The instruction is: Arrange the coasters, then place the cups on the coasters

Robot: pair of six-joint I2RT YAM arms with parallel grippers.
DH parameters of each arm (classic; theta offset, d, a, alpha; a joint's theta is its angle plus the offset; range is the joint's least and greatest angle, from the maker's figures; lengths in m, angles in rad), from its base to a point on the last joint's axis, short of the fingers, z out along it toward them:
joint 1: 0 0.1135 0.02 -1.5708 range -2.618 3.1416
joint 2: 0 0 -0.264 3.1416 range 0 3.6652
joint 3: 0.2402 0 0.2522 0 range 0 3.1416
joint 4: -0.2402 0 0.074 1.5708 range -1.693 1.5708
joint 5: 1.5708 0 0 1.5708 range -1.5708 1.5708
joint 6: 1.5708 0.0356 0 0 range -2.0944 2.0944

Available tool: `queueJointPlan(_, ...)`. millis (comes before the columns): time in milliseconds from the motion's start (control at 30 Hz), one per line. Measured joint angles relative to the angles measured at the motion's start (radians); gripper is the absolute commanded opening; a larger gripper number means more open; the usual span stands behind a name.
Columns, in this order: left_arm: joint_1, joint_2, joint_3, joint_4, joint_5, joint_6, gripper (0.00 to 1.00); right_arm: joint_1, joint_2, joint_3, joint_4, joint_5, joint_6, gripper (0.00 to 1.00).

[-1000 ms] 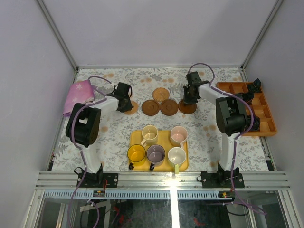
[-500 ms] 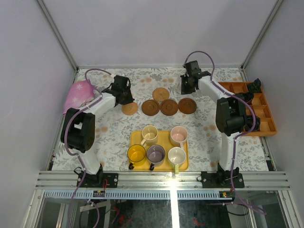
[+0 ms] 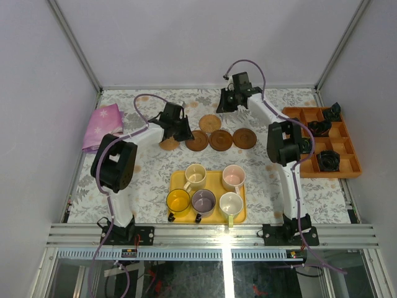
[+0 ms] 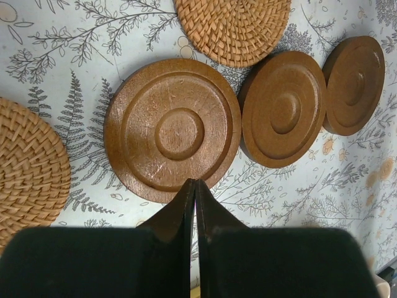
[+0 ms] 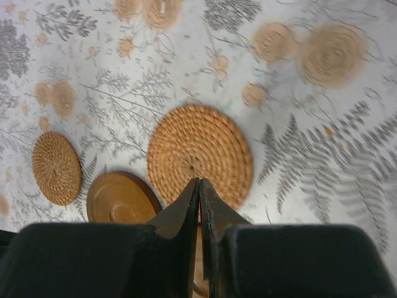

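Five coasters lie at the back of the table. Three dark wooden coasters (image 3: 197,140) (image 3: 221,139) (image 3: 244,138) form a row, one woven coaster (image 3: 209,122) sits behind them, and another woven coaster (image 3: 168,143) lies left, partly under my left arm. My left gripper (image 3: 183,133) is shut and empty, its tip (image 4: 195,181) at the near rim of the leftmost wooden coaster (image 4: 172,130). My right gripper (image 3: 222,107) hovers shut and empty, with its tip (image 5: 199,180) over the back woven coaster (image 5: 200,155). Cream (image 3: 195,176), pink (image 3: 233,177), yellow (image 3: 178,202), purple (image 3: 203,202) and pale cups (image 3: 230,203) stand near the front.
All the cups stand on a flat yellow tray (image 3: 212,181) between the arm bases. A pink cloth (image 3: 102,124) lies at the left edge. An orange compartment box (image 3: 347,162) holding black objects sits at the right edge.
My right gripper left the rightmost wooden coaster and swung back-left toward the back woven coaster. My left gripper moved right, from the left woven coaster to the leftmost wooden one.
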Motion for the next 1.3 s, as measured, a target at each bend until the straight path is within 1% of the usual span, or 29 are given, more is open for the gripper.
queueJointPlan(167,0.003,0.024,0.003,0.009,0.022,-0.008,0.0,0.027,0.098,0.097,-0.002,-0.064,-0.003,0.09)
queueJointPlan(333,0.003,0.024,0.003,0.012,0.028,-0.015,0.0,0.053,0.135,0.106,-0.004,-0.11,-0.004,0.09)
queueJointPlan(533,0.003,0.024,0.003,0.012,0.021,-0.02,0.0,0.072,0.149,0.104,-0.011,-0.114,-0.008,0.08)
queueJointPlan(767,0.003,-0.007,-0.026,0.01,-0.017,-0.019,0.0,0.074,0.172,0.116,-0.07,-0.011,-0.011,0.04)
queueJointPlan(967,0.011,-0.039,-0.045,0.006,-0.045,-0.019,0.0,0.045,0.172,0.13,-0.098,0.074,0.042,0.02)
queueJointPlan(1100,0.018,-0.047,-0.059,0.004,-0.056,-0.018,0.0,-0.032,0.156,0.113,-0.107,0.139,0.081,0.0)
queueJointPlan(1300,0.03,-0.051,-0.074,-0.005,-0.073,-0.009,0.0,-0.165,0.089,0.012,-0.102,0.282,0.095,0.0)
